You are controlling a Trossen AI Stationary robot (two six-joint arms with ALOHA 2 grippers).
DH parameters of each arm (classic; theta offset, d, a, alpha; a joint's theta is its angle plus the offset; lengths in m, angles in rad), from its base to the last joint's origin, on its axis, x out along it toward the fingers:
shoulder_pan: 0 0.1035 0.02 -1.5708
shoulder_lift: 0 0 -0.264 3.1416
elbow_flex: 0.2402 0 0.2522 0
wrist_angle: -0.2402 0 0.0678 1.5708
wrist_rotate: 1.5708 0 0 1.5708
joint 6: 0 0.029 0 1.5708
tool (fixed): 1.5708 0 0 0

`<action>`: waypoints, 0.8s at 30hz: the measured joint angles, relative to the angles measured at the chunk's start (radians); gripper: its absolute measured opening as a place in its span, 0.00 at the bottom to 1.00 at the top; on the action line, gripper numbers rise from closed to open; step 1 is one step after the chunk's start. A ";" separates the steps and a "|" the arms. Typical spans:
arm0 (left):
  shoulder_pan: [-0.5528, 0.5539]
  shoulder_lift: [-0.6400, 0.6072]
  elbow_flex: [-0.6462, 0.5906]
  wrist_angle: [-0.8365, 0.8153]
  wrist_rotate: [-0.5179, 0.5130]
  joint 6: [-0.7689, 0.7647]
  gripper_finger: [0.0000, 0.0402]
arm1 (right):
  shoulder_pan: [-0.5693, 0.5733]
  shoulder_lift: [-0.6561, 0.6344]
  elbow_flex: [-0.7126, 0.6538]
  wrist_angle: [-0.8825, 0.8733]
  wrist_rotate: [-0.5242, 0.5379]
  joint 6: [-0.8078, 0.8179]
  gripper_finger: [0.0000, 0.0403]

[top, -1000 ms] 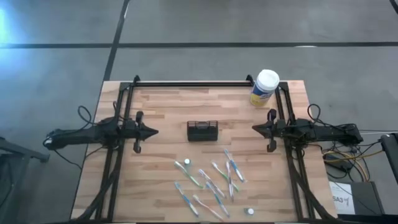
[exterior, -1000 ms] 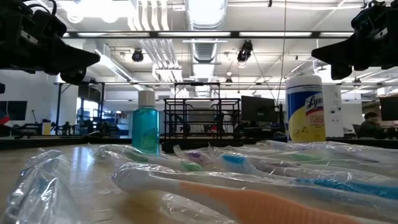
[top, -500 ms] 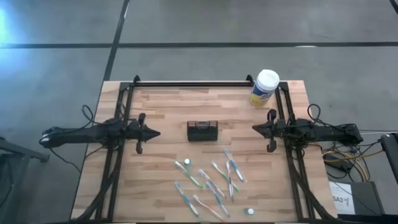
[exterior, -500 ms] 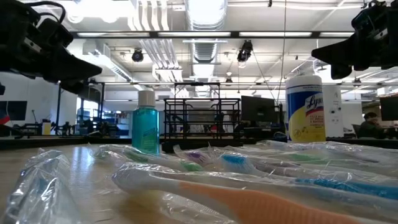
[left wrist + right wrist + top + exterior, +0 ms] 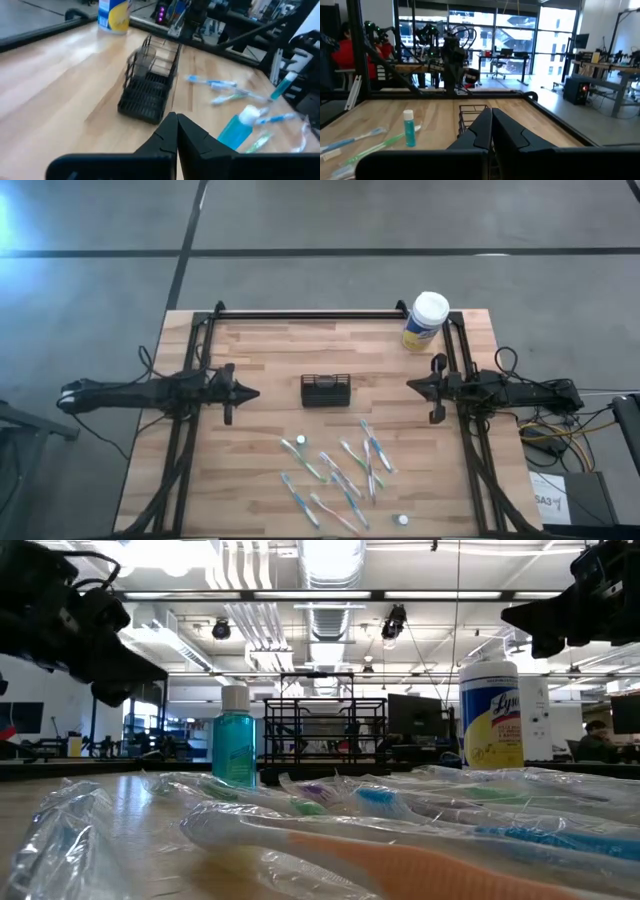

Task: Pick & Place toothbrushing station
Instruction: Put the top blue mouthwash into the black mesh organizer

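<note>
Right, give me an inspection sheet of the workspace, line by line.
Surface: wooden table inside a black frame.
Job's things: black wire-mesh basket upright mid-table, empty, untouched.
Clutter: wrapped toothbrushes scattered on the near half; two small blue mouthwash bottles among them; yellow canister at the far right corner.
Grippers: left gripper left of the basket, fingers together, holding nothing; right gripper right of it, fingers together, holding nothing.
Cables: bundle beside the right arm, off the table.
Surroundings: grey floor; a person in red behind the table in the right wrist view.
</note>
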 joint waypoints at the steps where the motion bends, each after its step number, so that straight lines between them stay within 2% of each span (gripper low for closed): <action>1: -0.009 0.020 0.041 0.001 0.001 0.008 0.01 | 0.000 0.000 0.000 0.000 0.000 -0.009 0.02; 8: -0.091 0.269 0.393 -0.187 -0.073 0.031 0.00 | 0.000 0.000 0.000 0.000 0.005 -0.027 0.02; 11: -0.134 0.417 0.554 -0.311 -0.107 0.014 0.00 | 0.000 0.000 0.000 0.019 0.068 -0.057 0.02; 16: -0.213 0.679 0.809 -0.506 -0.223 -0.073 0.00 | 0.000 0.001 0.000 0.039 0.161 -0.082 0.02; 24: -0.281 1.062 1.238 -0.952 -0.221 -0.296 0.03 | 0.000 0.001 0.000 0.031 0.164 -0.187 0.02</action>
